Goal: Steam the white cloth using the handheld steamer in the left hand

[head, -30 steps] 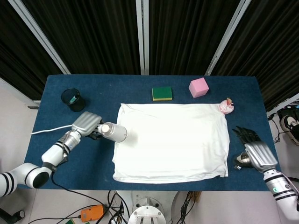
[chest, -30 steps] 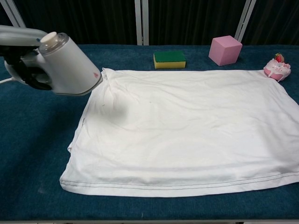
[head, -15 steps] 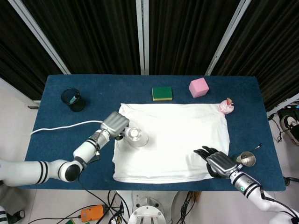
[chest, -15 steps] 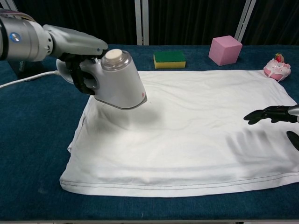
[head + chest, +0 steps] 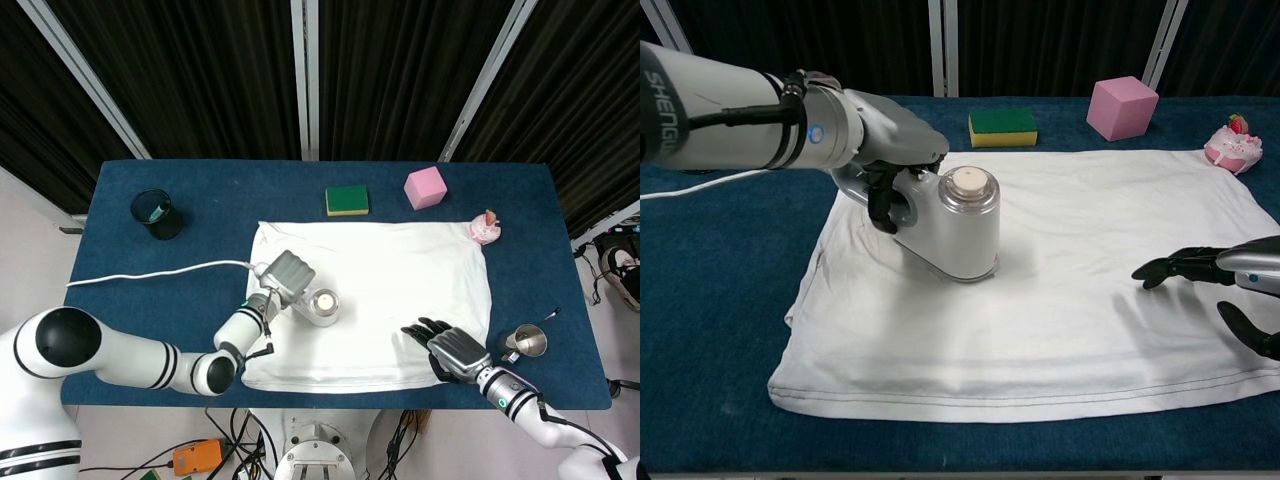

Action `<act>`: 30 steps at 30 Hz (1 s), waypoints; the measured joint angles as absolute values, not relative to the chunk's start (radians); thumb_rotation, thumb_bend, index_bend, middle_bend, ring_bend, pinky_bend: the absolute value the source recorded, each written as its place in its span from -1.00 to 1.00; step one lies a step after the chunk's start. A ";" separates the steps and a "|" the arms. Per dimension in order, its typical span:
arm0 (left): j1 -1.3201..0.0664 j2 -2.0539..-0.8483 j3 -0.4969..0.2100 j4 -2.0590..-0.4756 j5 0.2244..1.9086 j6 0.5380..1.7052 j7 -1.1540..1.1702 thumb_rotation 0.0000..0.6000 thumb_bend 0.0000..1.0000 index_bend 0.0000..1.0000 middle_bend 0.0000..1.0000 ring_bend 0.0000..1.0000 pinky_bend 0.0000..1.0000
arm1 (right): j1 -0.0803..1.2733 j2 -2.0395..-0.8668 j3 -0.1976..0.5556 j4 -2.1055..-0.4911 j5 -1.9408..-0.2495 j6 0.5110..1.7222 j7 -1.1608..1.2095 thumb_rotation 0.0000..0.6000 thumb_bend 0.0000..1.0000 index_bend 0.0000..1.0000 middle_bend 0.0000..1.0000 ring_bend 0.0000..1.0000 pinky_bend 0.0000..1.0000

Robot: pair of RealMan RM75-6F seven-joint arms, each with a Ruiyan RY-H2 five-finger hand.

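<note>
The white cloth [image 5: 1060,290] lies spread flat across the centre of the blue table [image 5: 710,330], softly creased, a stitched hem along its lower edge; the handheld steamer [image 5: 958,225], a smooth pale grey body with a round cream cap, sits left of centre on the cloth; the left hand [image 5: 890,165] grasps its handle, dark fingers wrapped round; a white cord [image 5: 150,272] trails to the left edge in the head view; at lower right the right hand [image 5: 1230,285] is released, dark fingers spread, holding nothing, over the cloth's right part.
</note>
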State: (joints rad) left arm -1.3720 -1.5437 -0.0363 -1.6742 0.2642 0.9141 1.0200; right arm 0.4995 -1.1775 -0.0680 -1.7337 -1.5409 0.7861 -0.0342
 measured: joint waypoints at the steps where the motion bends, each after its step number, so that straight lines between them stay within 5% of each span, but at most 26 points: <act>1: -1.378 -1.553 -0.035 -1.660 0.253 0.913 1.022 1.00 0.06 0.68 0.87 0.65 0.05 | 0.501 -1.178 -0.070 -1.732 -1.539 0.787 -0.034 1.00 1.00 -0.81 -0.65 -0.84 -0.63; 19: -1.361 -1.568 -0.001 -1.457 0.082 0.860 0.976 1.00 0.06 0.68 0.87 0.64 0.05 | 0.514 -1.202 -0.086 -1.704 -1.519 0.802 -0.039 1.00 1.00 -0.81 -0.65 -0.84 -0.63; 30: -1.311 -1.474 -0.059 -1.516 0.120 0.807 0.841 1.00 0.05 0.68 0.87 0.64 0.05 | 0.524 -1.214 -0.090 -1.698 -1.507 0.801 -0.045 1.00 1.00 -0.81 -0.65 -0.84 -0.63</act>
State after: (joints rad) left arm -1.3108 -1.4742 -0.0585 -1.5163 0.1204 0.8065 0.8407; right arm 0.5236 -1.2142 -0.0902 -1.6978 -1.5071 0.8007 -0.0447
